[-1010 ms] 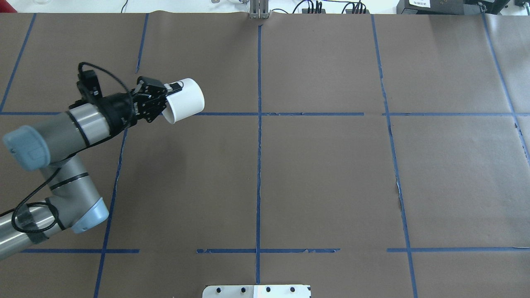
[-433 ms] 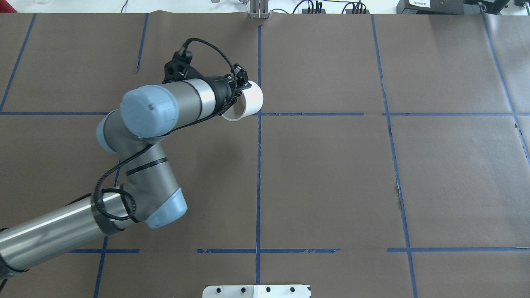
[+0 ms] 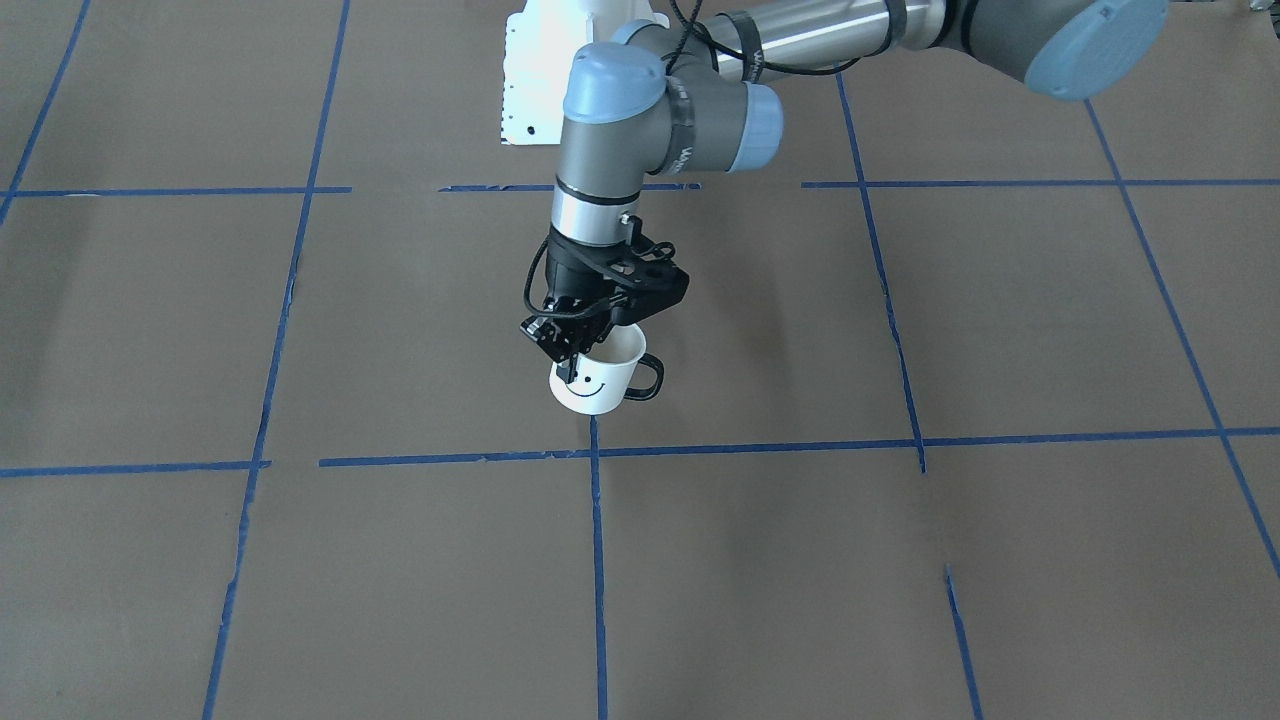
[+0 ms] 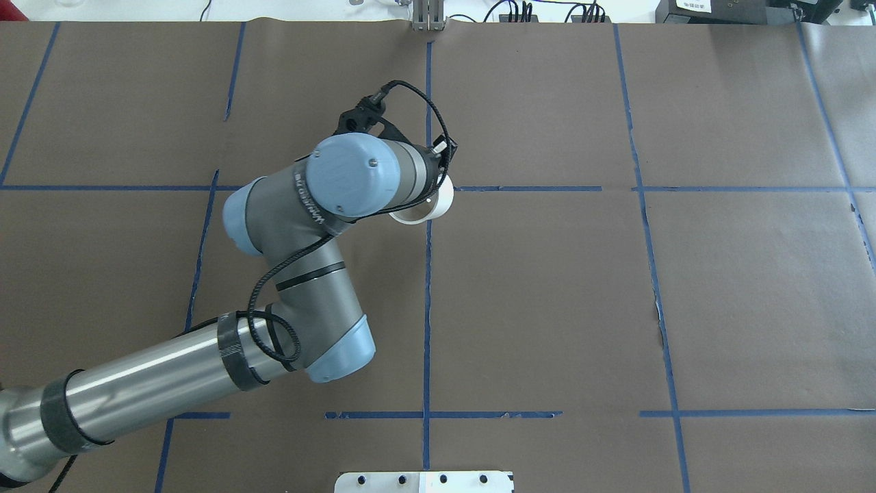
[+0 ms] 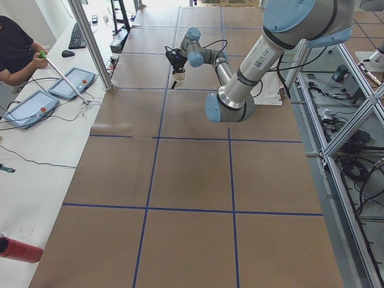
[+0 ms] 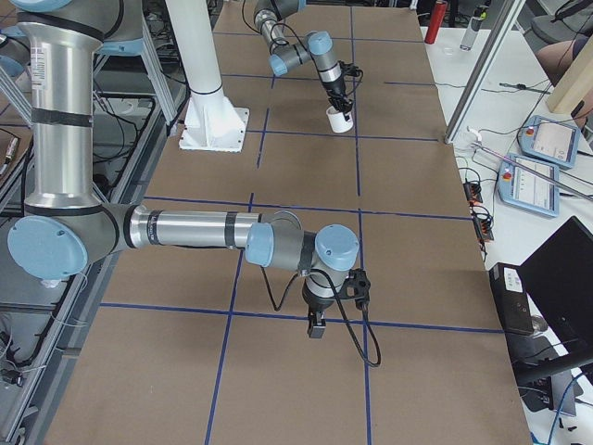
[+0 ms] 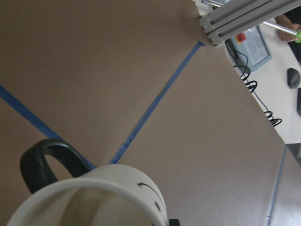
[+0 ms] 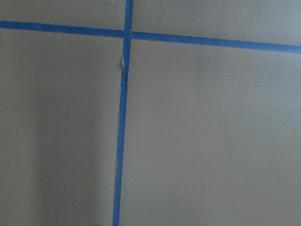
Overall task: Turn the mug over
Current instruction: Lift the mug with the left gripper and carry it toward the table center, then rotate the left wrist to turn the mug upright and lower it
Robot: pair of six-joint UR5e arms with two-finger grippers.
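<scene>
The white mug (image 3: pixel 598 385) with the black smiley face and black loop handle hangs upright, mouth up, low over the brown table near a blue tape crossing. My left gripper (image 3: pixel 580 358) points down and is shut on the mug's rim, one finger inside and one outside. In the overhead view my wrist covers most of the mug (image 4: pixel 432 204). The left wrist view shows its rim (image 7: pixel 101 181) and handle close up. The mug (image 6: pixel 340 120) shows small in the exterior right view. My right gripper (image 6: pixel 315 323) points down near the table; I cannot tell whether it is open.
Brown paper with a grid of blue tape lines (image 3: pixel 760 447) covers the table. A white robot base plate (image 3: pixel 530 70) sits at the robot's side. An aluminium post (image 7: pixel 244 19) and operator tablets (image 5: pixel 72 84) stand beyond the table's far edge.
My left arm has swung to the right toward the table's centre line with the mug. The mug has turned from lying sideways to mouth up.
</scene>
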